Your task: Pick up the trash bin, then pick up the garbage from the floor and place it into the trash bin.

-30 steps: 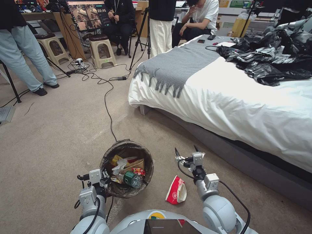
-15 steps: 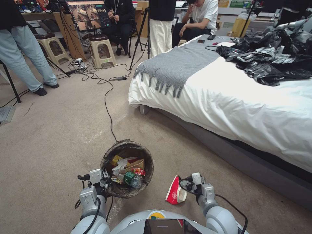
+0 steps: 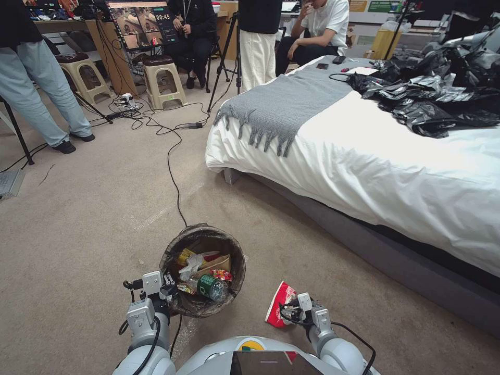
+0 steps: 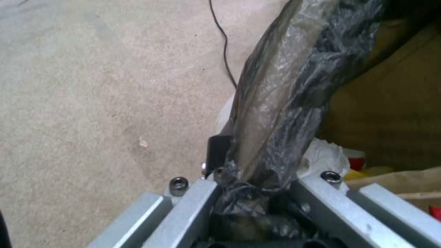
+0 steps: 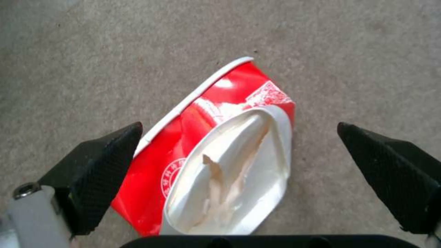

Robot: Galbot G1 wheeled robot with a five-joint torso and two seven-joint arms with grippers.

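Left gripper (image 3: 167,291) is clamping the bagged rim of the trash bin (image 3: 204,269), jaws clenched on the dark liner (image 4: 275,103); the bin is sitting on the carpet (image 3: 94,219) just ahead of the robot, already holding a green-labelled bottle (image 3: 209,286), wrappers and tissue. Right gripper (image 5: 239,162) is hanging directly over a crushed red-and-white paper cup (image 5: 220,155), jaws released and straddling it; the cup is lying flat on the carpet just to the right of the bin.

Risks, as judged: the cup is flattened and wide, so closing jaws may be skidding over its waxy face or pushing it along the carpet; tips may be digging into the pile; grip on the liner alone could be letting the bag slide off the rim.
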